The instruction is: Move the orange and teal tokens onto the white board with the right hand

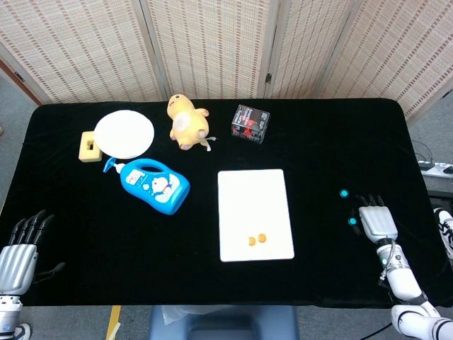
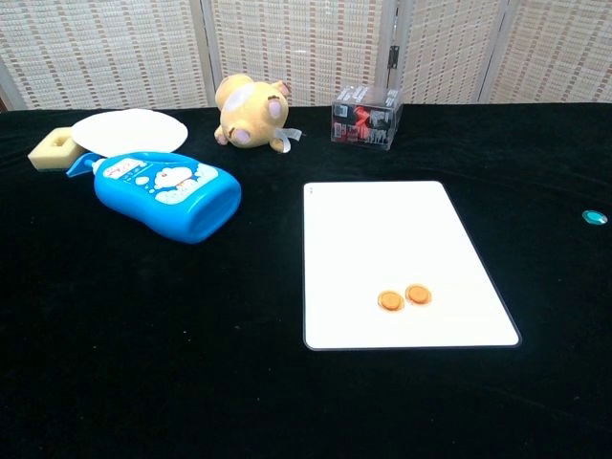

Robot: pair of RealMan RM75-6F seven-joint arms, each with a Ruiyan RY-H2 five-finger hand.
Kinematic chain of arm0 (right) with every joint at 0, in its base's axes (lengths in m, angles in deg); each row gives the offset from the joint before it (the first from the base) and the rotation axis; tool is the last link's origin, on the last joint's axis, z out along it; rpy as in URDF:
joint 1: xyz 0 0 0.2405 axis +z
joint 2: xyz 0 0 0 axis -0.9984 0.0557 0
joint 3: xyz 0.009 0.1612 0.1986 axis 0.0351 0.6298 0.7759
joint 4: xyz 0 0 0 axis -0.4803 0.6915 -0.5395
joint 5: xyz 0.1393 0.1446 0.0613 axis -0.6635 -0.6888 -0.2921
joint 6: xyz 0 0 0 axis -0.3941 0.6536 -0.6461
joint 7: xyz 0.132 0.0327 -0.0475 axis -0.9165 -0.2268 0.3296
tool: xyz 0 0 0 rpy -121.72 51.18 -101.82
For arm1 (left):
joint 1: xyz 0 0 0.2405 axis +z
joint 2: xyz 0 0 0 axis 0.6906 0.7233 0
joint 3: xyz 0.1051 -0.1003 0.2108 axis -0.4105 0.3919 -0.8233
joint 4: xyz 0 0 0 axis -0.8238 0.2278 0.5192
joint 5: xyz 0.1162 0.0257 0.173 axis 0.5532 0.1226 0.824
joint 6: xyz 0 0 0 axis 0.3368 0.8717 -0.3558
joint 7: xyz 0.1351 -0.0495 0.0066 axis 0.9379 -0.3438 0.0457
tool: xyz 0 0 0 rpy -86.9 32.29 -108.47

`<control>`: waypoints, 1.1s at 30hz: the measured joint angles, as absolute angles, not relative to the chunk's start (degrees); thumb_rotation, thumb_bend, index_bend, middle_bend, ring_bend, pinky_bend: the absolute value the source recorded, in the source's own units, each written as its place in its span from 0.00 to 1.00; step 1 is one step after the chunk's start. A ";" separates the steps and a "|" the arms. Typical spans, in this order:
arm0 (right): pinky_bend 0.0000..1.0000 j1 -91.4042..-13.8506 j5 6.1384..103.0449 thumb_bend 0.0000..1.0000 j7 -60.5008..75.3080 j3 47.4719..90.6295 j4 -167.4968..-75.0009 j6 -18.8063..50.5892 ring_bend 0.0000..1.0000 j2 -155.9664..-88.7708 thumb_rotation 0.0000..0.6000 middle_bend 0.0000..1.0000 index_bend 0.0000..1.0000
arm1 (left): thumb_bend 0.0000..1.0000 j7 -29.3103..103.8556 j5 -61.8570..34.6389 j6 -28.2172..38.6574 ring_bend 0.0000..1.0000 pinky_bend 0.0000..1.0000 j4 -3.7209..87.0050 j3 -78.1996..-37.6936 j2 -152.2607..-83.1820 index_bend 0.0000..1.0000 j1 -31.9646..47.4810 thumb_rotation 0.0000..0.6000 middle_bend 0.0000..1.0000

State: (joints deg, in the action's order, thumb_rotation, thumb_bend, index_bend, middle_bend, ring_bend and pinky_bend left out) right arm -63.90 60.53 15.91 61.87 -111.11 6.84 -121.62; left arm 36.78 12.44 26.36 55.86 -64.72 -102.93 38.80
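Looks like halfway through: two orange tokens already sitting side by side on the board, well off to the left of the right hand, near the board's front edge. Teal ones still waiting on the cloth, so probably lining up for a teal pickup now. Right hand lying flat, palm down, fingers spread forward, holding nothing. Nearer teal token sitting just beside the hand's left edge, maybe touching, hard to tell; the other teal token a bit ahead and left of the fingertips. Next move probably calling for shifting the hand slightly left over the near token and pinching it, tricky given how thin and flat it looks. Tokens being round discs lying flat, so no real pointing direction or long axis; board's long axis running away from the robot. Left hand hovering far off at the table's near left corner, fingers apart, empty.
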 measured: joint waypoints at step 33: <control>0.00 -55.35 63.55 0.42 21.97 66.78 -130.33 3.17 0.06 -117.39 1.00 0.17 0.49 | 0.17 35.80 13.01 27.31 0.00 0.00 55.06 -64.94 -102.90 0.00 39.18 1.00 0.00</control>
